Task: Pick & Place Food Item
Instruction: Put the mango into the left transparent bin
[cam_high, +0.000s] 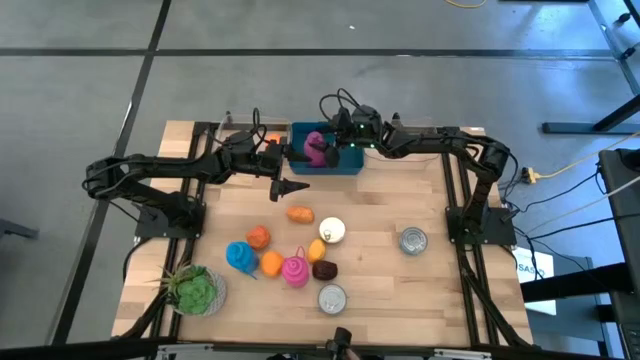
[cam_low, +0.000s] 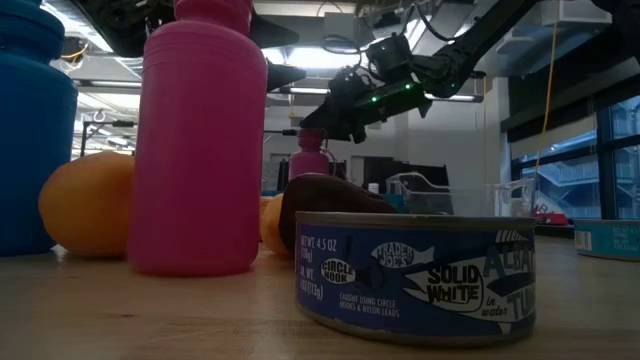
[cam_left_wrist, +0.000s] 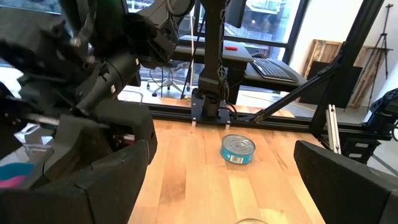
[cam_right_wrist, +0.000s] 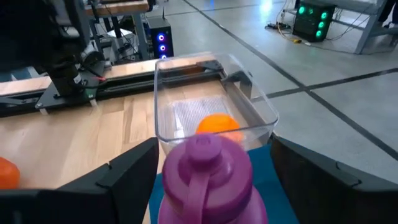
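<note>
Right gripper (cam_right_wrist: 211, 168) over blue bin (cam_high: 345, 160), fingers spread wide either side of purple bottle (cam_right_wrist: 208, 180), no grip: bottle stands in bin, likely just placed. Left gripper (cam_high: 290, 187) beside bin, fingers wide, empty, parked clear.

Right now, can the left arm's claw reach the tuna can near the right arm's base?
Probably yes. The left claw is open, and bare table lies between it and the tuna can.
</note>
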